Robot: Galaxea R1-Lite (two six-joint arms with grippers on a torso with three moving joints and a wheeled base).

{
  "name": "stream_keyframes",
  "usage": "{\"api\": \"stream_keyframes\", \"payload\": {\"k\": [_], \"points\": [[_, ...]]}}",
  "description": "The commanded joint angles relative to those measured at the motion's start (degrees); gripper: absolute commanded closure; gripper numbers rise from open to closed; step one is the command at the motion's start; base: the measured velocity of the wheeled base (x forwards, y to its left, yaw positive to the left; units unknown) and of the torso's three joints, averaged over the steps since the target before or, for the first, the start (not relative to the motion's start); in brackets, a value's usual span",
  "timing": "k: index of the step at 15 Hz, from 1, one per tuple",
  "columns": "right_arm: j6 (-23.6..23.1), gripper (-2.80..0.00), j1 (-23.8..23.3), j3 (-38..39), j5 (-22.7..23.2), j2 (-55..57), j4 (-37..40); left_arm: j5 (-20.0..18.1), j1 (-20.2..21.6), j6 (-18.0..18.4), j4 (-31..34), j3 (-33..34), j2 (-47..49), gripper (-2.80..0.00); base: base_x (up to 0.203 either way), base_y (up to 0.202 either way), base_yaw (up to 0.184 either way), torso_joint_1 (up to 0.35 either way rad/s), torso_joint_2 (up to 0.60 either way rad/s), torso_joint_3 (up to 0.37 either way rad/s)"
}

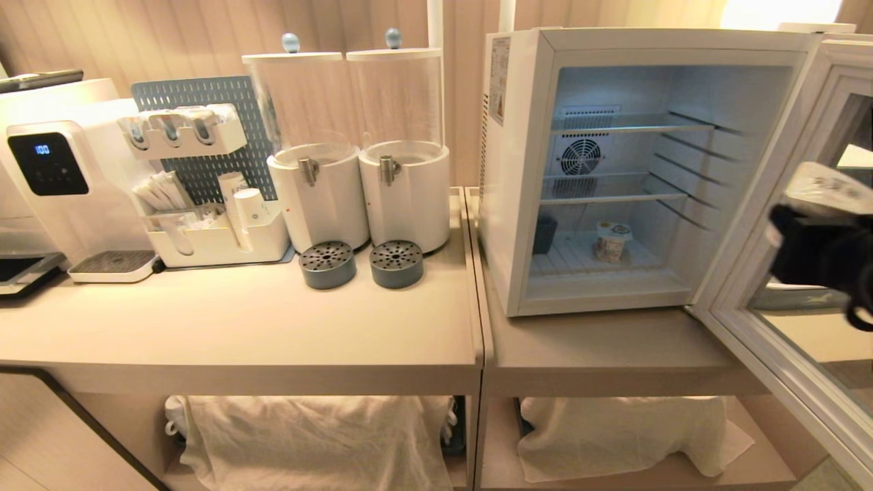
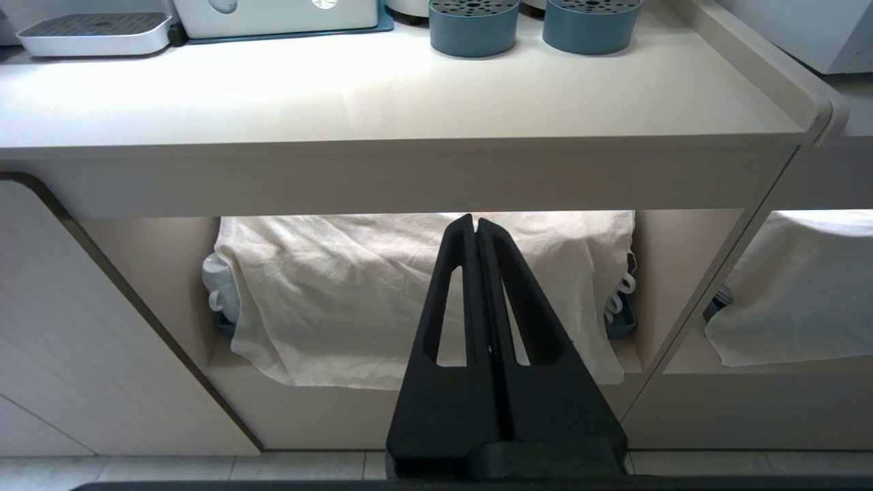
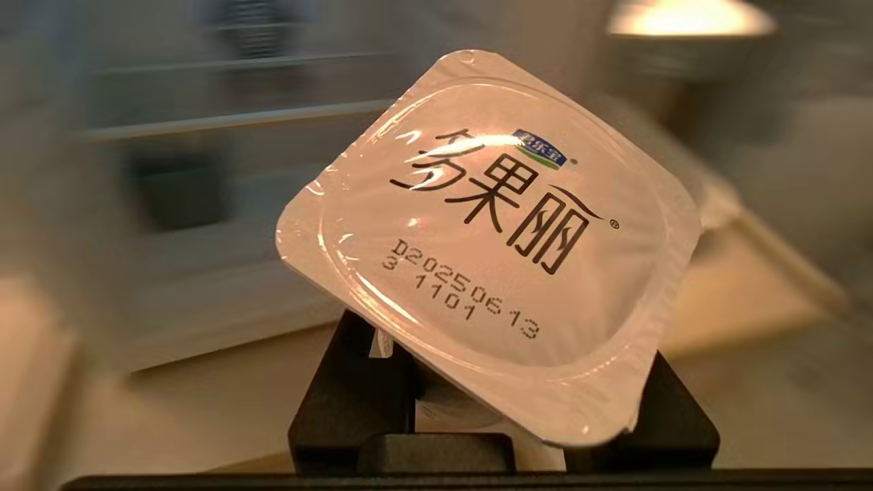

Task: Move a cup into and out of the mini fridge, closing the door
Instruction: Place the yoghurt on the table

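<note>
Overhead, the white boxy mini fridge [image 1: 525, 177] stands with its pale framed glass door [image 1: 771, 293] swung wide; the right gripper [image 1: 811, 225] carries a foil-lidded white plastic cup [image 1: 822, 185] beside the opening, another printed tub [image 1: 612, 240] still on the fridge floor. Left wrist: the left gripper [image 2: 475, 221], jaws together, hangs below the counter. Right wrist: jaws clamp the cup [image 3: 491, 239], tilted; I'd level it and carry it on away from the fridge, clear of the door.

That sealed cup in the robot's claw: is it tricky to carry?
Probably a little. The sealed cup sits tilted in the right claw, so its smooth sides may slip. The thin foil lid looks easy to dent. It seems small and light, so likely no strain.
</note>
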Motion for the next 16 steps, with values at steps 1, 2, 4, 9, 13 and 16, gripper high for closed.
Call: {"api": "stream_keyframes", "payload": {"k": [1, 2, 4, 9, 13, 16], "points": [[-0.12, 0.00, -1.67, 2.58, -7.28, -15.36, 5.07, 0.00, -0.02, 0.04, 0.01, 0.00, -0.11, 0.00, 0.000, 0.000, 0.000, 0.000, 0.00, 0.000], [-0.19, 0.00, -3.67, 4.15, -9.16, -19.32, 6.97, 0.00, -0.02, 0.04, 0.01, 0.00, -0.11, 0.00, 0.000, 0.000, 0.000, 0.000, 0.00, 0.000], [-0.25, 0.00, -12.86, 7.70, -11.09, -25.33, 8.97, 0.00, -0.02, -0.05, 0.01, 0.00, -0.11, 0.00, 0.000, 0.000, 0.000, 0.000, 0.00, 0.000], [-0.38, 0.00, -27.20, 18.47, -11.67, -46.69, 10.13, 0.00, -0.02, 0.20, 0.01, 0.00, -0.11, 0.00, 0.000, 0.000, 0.000, 0.000, 0.00, 0.000], [2.20, 0.00, -30.59, 26.18, 2.75, -53.89, 8.95, 0.00, -0.02, 0.57, 0.01, 0.00, -0.11, 0.00, 0.000, 0.000, 0.000, 0.000, 0.00, 0.000], [12.02, 0.00, -28.30, 27.80, 16.69, -56.44, 20.60, 0.00, -0.02, 0.22, 0.01, 0.00, -0.02, 0.00, 0.000, 0.000, 0.000, 0.000, 0.00, 0.000]]}}
